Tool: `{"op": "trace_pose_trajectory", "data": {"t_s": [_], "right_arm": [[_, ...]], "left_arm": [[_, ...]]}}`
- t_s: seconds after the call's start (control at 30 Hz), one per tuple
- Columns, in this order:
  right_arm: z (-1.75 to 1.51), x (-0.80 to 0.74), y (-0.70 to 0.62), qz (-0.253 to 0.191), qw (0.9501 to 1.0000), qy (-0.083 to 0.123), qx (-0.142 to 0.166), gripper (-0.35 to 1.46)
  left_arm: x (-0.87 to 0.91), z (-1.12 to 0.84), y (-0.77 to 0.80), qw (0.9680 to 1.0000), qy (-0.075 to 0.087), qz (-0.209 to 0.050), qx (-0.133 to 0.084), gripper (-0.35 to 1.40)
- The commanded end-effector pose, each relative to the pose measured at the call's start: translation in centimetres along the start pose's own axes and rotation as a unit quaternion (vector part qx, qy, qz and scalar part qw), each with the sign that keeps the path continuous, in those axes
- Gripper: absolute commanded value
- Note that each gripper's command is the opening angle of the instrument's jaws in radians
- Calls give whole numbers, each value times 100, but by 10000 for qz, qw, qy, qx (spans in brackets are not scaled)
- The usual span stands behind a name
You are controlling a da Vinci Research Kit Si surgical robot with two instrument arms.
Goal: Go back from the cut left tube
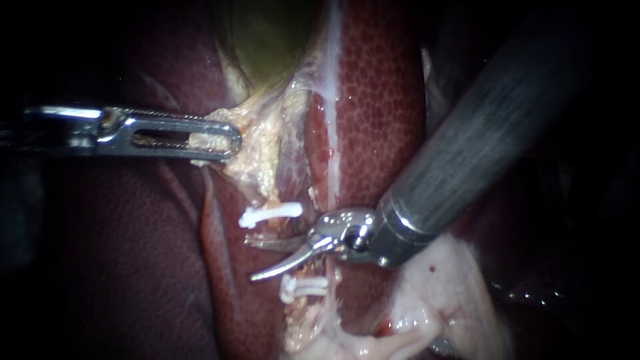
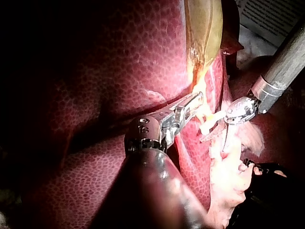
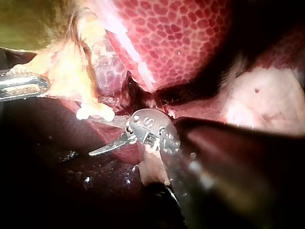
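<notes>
Showing, in the endoscope view, your right instrument (image 1: pixel 251 259) with blades parted, gripping nothing, crossing the left tube (image 1: pixel 279 228) between a white clip (image 1: pixel 270 213) and a second clip (image 1: pixel 303 287); withdraw along its shaft, up and right. Your left instrument (image 1: pixel 230 140) is clamped on pale tissue (image 1: pixel 260 147) below the gallbladder (image 1: pixel 267 33). Left wrist view: the liver (image 2: pixel 95 71) borders both instruments. Right wrist view: the blades lie just beside the white clip (image 3: pixel 95 113).
</notes>
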Motion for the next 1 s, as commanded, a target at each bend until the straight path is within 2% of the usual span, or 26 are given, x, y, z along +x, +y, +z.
{"op": "trace_pose_trajectory", "data": {"t_s": [0.03, 0.1, 0.3, 0.6, 0.8, 1.0], "right_arm": [[-4, -1, -2, -101, 9999, 16, -136, 140], [-15, -5, -8, -185, 9989, 96, -416, 143], [-58, -3, -22, -472, 9968, 108, -641, 143], [-130, 24, -36, -749, 9919, 135, -1017, 143], [-171, 46, -48, -1026, 9838, 134, -1466, 143], [-193, 58, -59, -1155, 9787, 165, -1690, 143]], "left_arm": [[0, 0, 0, 10000, 1, 0, 1, -5], [0, 0, 0, 10000, 1, 1, 2, -5], [0, 0, 1, 10000, 2, 2, 4, -5], [1, 0, 1, 10000, 1, 5, 3, -5], [1, 1, 3, 10000, 1, 7, 3, -5], [1, 1, 3, 10000, 0, 8, 3, -5]]}}
